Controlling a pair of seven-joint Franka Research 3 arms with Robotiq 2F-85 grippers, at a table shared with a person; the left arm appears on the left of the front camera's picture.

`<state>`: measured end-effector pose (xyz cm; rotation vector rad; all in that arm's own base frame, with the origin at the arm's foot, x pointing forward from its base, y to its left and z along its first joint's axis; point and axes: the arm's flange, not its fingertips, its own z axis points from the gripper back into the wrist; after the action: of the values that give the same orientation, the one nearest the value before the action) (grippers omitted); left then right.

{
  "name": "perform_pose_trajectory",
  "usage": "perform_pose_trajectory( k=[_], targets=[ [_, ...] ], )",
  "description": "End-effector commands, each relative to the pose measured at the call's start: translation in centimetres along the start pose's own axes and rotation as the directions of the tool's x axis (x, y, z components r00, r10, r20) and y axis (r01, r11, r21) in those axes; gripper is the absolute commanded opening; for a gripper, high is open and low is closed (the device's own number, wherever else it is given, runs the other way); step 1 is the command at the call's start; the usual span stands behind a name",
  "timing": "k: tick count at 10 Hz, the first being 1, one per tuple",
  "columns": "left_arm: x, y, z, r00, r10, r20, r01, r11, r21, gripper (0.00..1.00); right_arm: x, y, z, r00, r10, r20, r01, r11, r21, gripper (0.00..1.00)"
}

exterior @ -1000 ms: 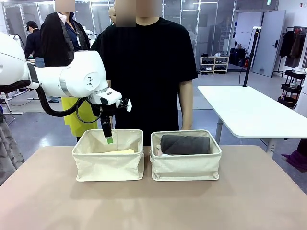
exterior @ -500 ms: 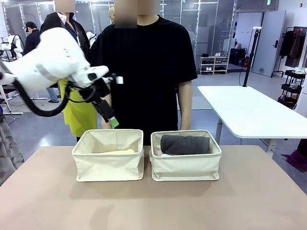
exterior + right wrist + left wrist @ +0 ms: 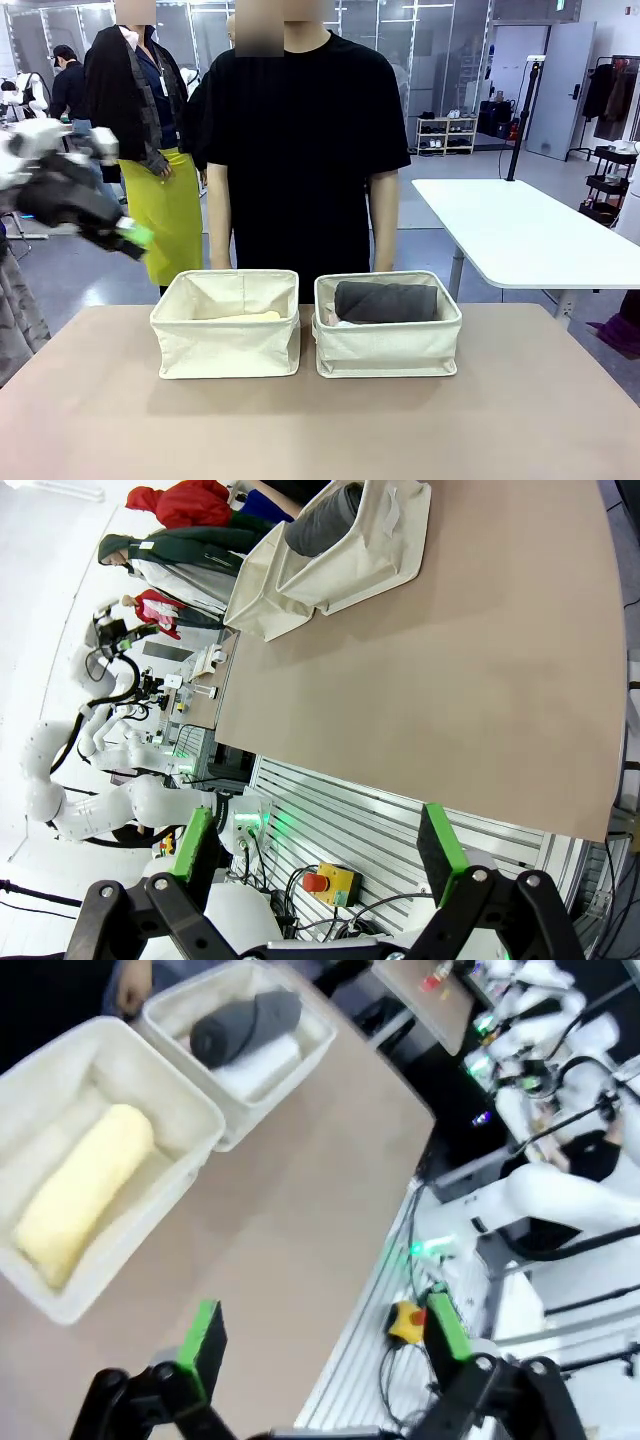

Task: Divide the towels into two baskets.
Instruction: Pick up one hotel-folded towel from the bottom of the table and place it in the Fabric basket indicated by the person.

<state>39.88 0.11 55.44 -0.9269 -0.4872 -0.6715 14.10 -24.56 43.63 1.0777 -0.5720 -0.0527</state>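
Left pincer (image 3: 325, 1335) gapes empty, high off the worktop's (image 3: 320, 420) left edge; right pincer (image 3: 318, 842) also gapes. Yellow towel (image 3: 82, 1190) lies in the left basket (image 3: 226, 322), grey towel (image 3: 386, 301) over white (image 3: 258, 1063) in the right basket (image 3: 387, 323)

Two baskets stood side by side on the table (image 3: 320, 420): the left basket (image 3: 226, 345) held one yellow towel (image 3: 82, 1192), and the right basket (image 3: 387, 348), just beside it, held two, a grey towel (image 3: 385, 301) over a white towel (image 3: 258, 1064).
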Motion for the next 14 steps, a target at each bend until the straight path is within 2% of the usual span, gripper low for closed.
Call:
perform_pose_trajectory(
  k=[1,3,5,7,8,9,14],
  targets=[
    [-4.3,2.3,4.9,0.997,0.016,0.081,-0.011,0.998,-0.062,1.00,-0.4,0.2,0.1,1.000,0.013,0.014,-0.013,1.000,0.003,1.00],
    [-9.2,4.5,8.8,0.990,0.056,0.128,-0.038,0.990,-0.134,1.00,-0.4,0.2,0.1,1.000,0.013,0.014,-0.013,1.000,0.003,1.00],
    [-14.0,7.1,11.7,0.977,0.156,0.148,-0.142,0.984,-0.103,1.00,-0.4,0.2,0.1,1.000,0.013,0.014,-0.013,1.000,0.003,1.00],
    [-17.9,8.3,14.0,0.956,0.204,0.211,-0.185,0.977,-0.109,1.00,-0.4,0.2,0.1,1.000,0.013,0.014,-0.013,1.000,0.003,1.00],
    [-18.2,8.7,14.2,0.960,0.192,0.204,-0.171,0.978,-0.117,1.00,-0.4,0.2,0.1,1.000,0.013,0.014,-0.013,1.000,0.003,1.00],
    [-17.9,9.3,14.1,0.955,0.220,0.201,-0.204,0.974,-0.100,1.00,-0.4,0.2,0.1,1.000,0.013,0.014,-0.013,1.000,0.003,1.00],
    [-18.7,8.8,13.7,0.951,0.225,0.212,-0.209,0.973,-0.095,1.00,-0.4,0.2,0.1,1.000,0.013,0.014,-0.013,1.000,0.003,1.00]
  ],
)
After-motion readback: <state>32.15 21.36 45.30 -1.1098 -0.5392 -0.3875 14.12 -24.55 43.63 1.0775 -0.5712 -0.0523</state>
